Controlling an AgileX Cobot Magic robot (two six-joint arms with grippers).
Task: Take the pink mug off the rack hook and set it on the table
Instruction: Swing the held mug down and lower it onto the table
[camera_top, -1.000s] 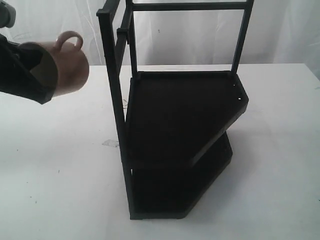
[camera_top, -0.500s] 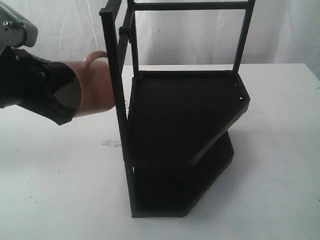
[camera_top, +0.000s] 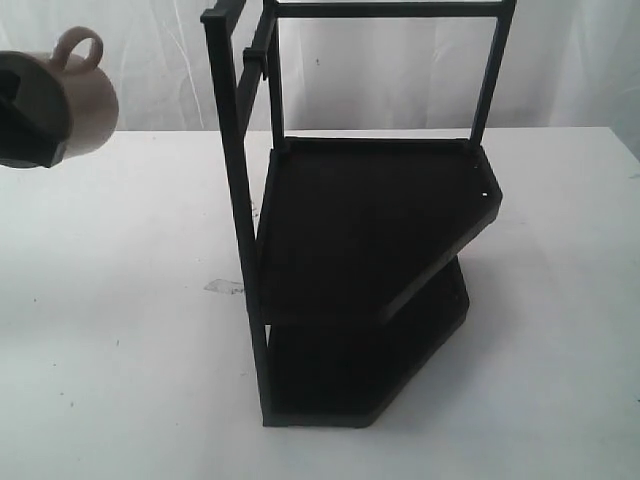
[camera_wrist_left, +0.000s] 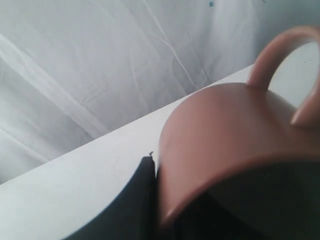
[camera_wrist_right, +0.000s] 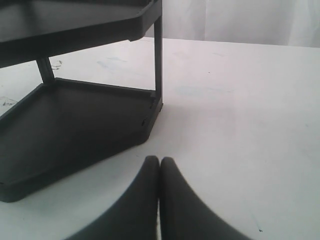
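The pink mug (camera_top: 88, 98) hangs in the air at the far upper left, tipped on its side with the loop handle (camera_top: 78, 44) up. My left gripper (camera_top: 28, 118) is shut on its rim, coming in from the left edge. In the left wrist view the pink mug (camera_wrist_left: 235, 135) fills the frame, and the left gripper (camera_wrist_left: 170, 200) pinches its wall, with one dark finger (camera_wrist_left: 135, 205) outside it. The rack hook (camera_top: 262, 52) on the black rack (camera_top: 370, 230) is bare. The white table (camera_top: 120, 300) lies below. My right gripper (camera_wrist_right: 159, 162) is shut and empty near the rack's lower shelf (camera_wrist_right: 75, 125).
The rack's front post (camera_top: 232, 150) stands between the mug and the shelves. A small scuff mark (camera_top: 222, 286) lies on the table left of the rack. White cloth (camera_top: 380, 70) hangs behind the table.
The left gripper carried the mug right, up against the rack's front post, then back left and upward. The rack has shifted slightly.
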